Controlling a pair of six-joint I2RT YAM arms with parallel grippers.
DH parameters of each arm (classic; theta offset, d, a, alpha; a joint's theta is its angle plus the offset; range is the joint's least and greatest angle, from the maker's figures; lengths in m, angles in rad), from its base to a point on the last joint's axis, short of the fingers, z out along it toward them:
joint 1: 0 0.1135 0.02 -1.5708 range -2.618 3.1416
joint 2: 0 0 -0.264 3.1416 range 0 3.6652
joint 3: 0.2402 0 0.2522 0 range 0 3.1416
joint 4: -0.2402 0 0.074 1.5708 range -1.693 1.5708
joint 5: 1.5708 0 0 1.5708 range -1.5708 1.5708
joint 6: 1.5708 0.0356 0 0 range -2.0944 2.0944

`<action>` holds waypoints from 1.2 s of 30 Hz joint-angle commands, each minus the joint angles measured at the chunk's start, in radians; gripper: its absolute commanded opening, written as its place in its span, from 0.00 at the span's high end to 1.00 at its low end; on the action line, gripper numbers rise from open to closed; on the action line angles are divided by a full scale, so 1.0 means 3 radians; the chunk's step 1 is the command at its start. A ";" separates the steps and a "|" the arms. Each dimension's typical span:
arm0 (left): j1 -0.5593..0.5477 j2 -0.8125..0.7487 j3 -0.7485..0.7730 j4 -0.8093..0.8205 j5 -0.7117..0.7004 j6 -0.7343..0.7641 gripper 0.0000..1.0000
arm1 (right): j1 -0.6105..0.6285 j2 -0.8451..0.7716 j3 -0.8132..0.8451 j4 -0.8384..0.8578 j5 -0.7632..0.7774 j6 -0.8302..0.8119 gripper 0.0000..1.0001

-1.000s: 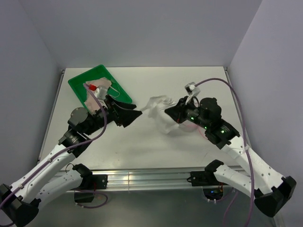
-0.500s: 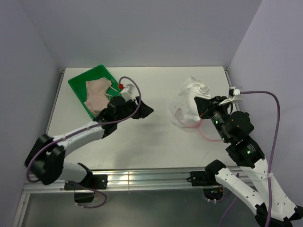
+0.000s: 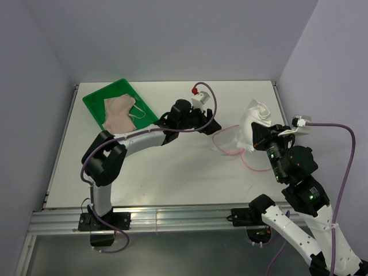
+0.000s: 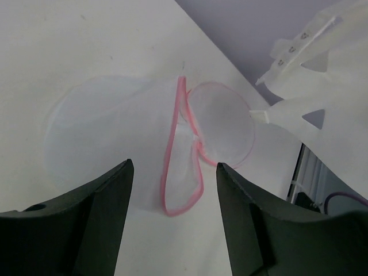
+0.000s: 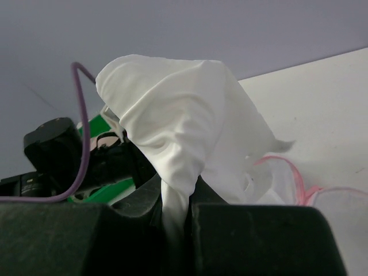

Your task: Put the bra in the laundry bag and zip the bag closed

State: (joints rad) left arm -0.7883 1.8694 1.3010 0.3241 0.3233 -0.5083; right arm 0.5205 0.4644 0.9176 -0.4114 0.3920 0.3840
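The bra (image 3: 118,112), peach-beige and limp, lies in the green tray (image 3: 95,100) at the back left, and no gripper touches it. The laundry bag (image 3: 227,141) sprawls right of centre, its clear mesh (image 4: 115,126) flat on the table and edged by a pink rim (image 4: 172,172). My right gripper (image 3: 261,138) is shut on a bunched white part of the bag (image 5: 172,115) and holds it up off the table. My left gripper (image 3: 210,125) is stretched out just left of the bag. It stands open (image 4: 175,167) above the pink rim with nothing between its fingers.
The left arm reaches across the table's middle from the tray side, trailing a purple cable (image 3: 213,106). Walls close the table at the back and on both sides. A metal rail (image 3: 172,215) runs along the near edge.
The left arm has swung from beside the tray rightward to the bag. The right gripper has drawn back to the right with the white fabric, leaving the pink-rimmed mesh spread out.
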 commanded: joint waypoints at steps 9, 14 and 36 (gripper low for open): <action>-0.0149 0.0620 0.0929 -0.0788 0.0247 0.0773 0.33 | -0.0017 -0.0004 -0.0108 -0.0065 -0.0064 0.0009 1.00; -0.0164 0.0697 0.0986 -0.0825 0.0068 0.0851 0.52 | -0.0022 -0.0014 -0.0190 -0.0086 -0.0130 0.0034 1.00; -0.0072 0.0078 -0.0343 0.1092 0.0012 -0.0913 1.00 | -0.0119 0.0293 -0.0834 0.0594 -0.0437 0.0193 1.00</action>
State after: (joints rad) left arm -0.8238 1.9625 1.2232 0.4900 0.3405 -0.6773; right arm 0.4973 0.5507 0.6819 -0.3450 0.2672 0.4179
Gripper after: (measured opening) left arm 0.018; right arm 0.133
